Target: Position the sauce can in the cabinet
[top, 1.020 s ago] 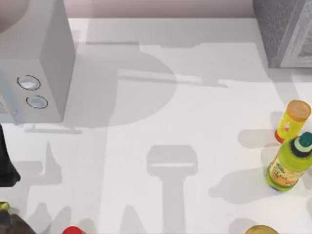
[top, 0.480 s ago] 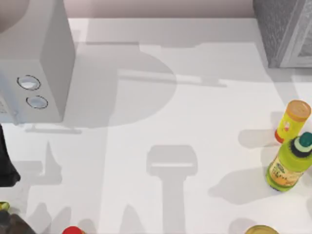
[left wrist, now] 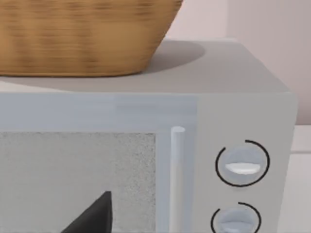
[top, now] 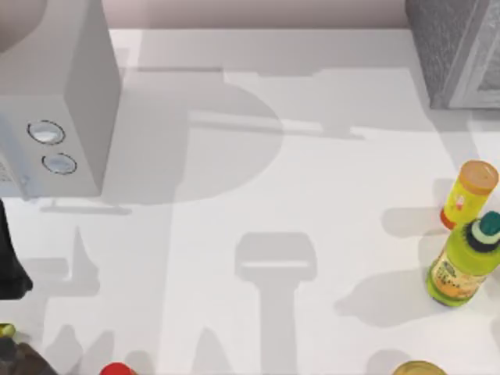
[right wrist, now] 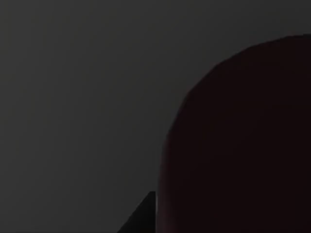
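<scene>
Cabinet (top: 461,51) at table's (top: 328,180) far right corner. Yellow bottle (top: 466,193) and green bottle (top: 462,262) stand close together near right edge. Pale box (top: 55,101) far left, basket (left wrist: 82,36) atop. Right wrist view dark. Gripper openings: cannot tell.

The cabinet (top: 457,51) stands at the table's (top: 312,195) far right corner, two bottles (top: 465,234) nearer.
</scene>
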Robot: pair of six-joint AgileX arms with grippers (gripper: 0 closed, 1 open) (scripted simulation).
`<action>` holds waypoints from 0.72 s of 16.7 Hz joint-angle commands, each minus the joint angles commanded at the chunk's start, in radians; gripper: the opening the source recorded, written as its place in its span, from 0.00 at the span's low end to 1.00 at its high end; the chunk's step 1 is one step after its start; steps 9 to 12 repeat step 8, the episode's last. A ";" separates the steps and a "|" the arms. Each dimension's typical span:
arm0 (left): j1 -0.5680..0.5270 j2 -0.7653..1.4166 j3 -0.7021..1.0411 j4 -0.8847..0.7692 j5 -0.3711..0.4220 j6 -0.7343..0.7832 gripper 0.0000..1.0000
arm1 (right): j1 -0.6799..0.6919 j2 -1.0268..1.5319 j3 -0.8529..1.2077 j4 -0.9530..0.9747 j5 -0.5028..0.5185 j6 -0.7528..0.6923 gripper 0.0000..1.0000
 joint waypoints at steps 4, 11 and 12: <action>0.000 0.000 0.000 0.000 0.000 0.000 1.00 | 0.000 0.000 0.000 0.000 0.000 0.000 1.00; 0.000 0.000 0.000 0.000 0.000 0.000 1.00 | 0.000 0.000 0.000 0.000 0.000 0.000 1.00; 0.000 0.000 0.000 0.000 0.000 0.000 1.00 | 0.000 0.000 0.000 0.000 0.000 0.000 1.00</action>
